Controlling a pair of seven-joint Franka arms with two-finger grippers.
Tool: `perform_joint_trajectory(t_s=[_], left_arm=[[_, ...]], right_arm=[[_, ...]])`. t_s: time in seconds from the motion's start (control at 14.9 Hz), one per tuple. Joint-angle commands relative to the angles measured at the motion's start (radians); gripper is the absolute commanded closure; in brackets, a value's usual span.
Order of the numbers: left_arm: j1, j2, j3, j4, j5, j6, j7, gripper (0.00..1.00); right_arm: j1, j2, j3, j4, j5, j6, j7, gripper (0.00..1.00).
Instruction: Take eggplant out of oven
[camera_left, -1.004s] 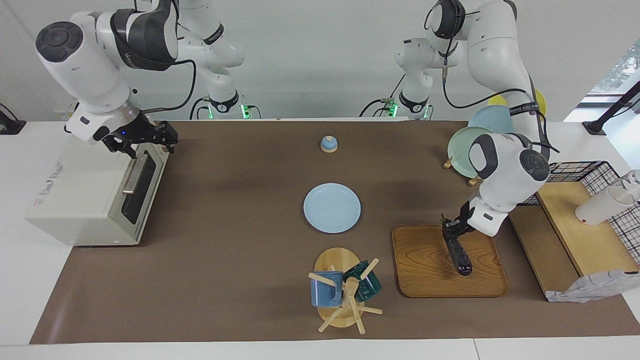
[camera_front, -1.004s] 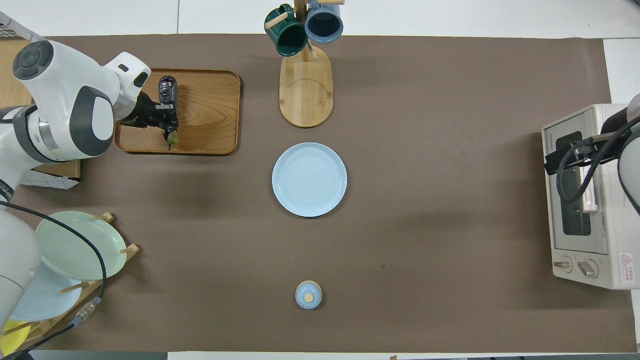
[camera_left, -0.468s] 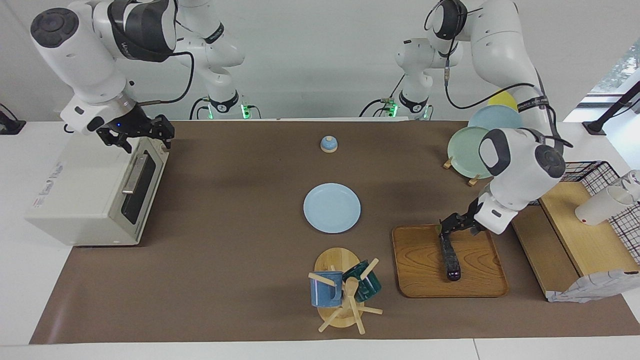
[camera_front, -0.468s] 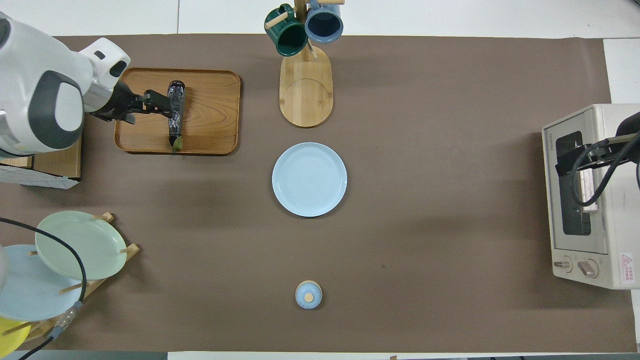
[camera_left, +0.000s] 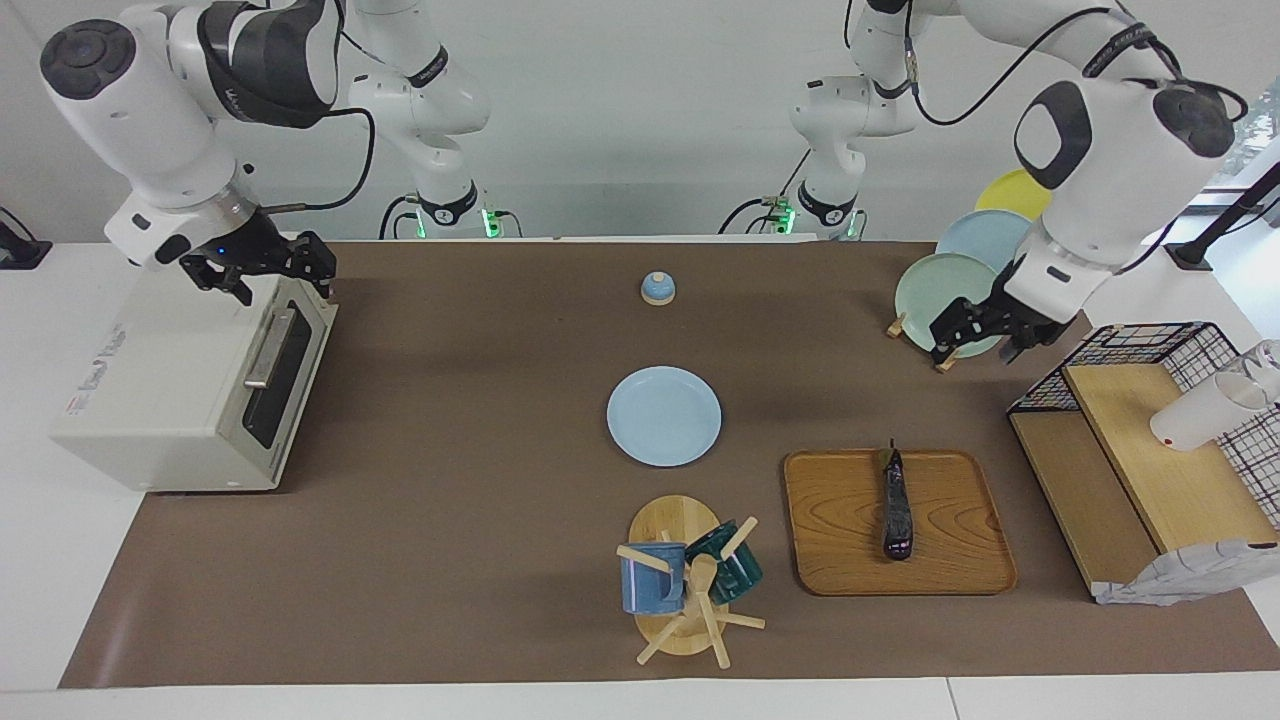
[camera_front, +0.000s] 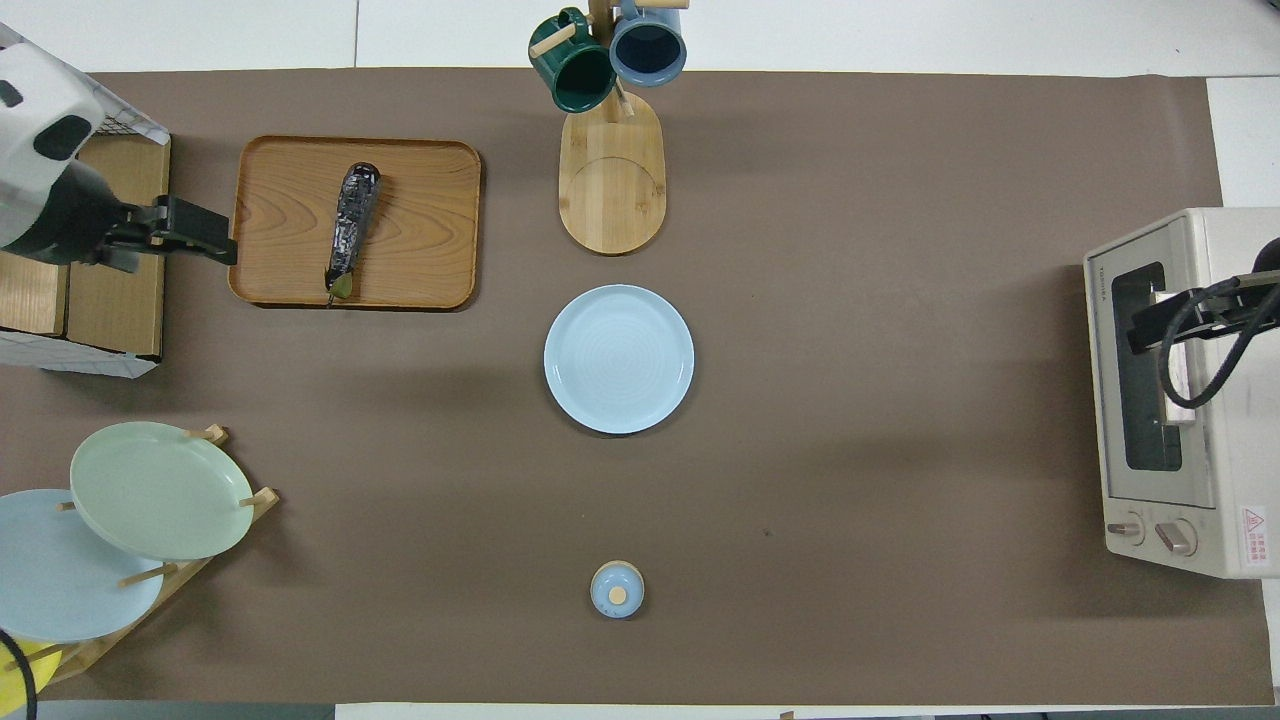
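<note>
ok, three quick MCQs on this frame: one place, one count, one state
1. Where is the eggplant?
A. on the wooden tray
B. in the oven
C. on the blue plate

2. How many mugs hang on the mug tree?
A. one
B. two
C. four

3. What state is the oven door in?
A. wide open
B. shut
C. removed

Answers:
1. A, it lies flat on the tray, free of the left tool.
2. B, one blue and one dark green.
3. B, the glass door sits flush, with the right tool over its top edge.
</note>
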Motion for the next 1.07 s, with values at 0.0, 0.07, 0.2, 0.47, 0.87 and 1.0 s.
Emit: perform_joint_trajectory(t_s=[0.0,0.07,0.2,0.47,0.87,1.0], left_arm=[[-0.004,-0.118,0.004,-0.091,0.023,-0.069,0.005,0.0],[-0.004,-0.143,0.004,-0.115,0.023,-0.075,0.003,0.0],[-0.005,-0.157,0.004,-0.14,0.024,-0.069,-0.001,0.0],[-0.008,-0.135,0.007,-0.088,0.049,-0.052,-0.001,0.0],[-0.028,-0.135,-0.01,-0.054,0.135,-0.132,-0.004,0.0],[-0.028,-0.132,-0.013,-0.022,0.124,-0.143,-0.003,0.0]], right_arm=[[-0.004,-0.02,0.004,-0.013,0.002,-0.004,0.02,0.0],[-0.004,-0.021,0.005,-0.01,0.002,-0.003,0.021,0.0],[-0.005,-0.024,0.005,-0.009,0.01,-0.005,0.053,0.0],[-0.007,-0.035,0.004,-0.004,0.048,-0.008,0.126,0.0],[-0.007,-0.035,0.004,-0.001,0.053,-0.028,0.159,0.0],[-0.004,-0.035,0.01,0.003,0.051,-0.025,0.161,0.0]])
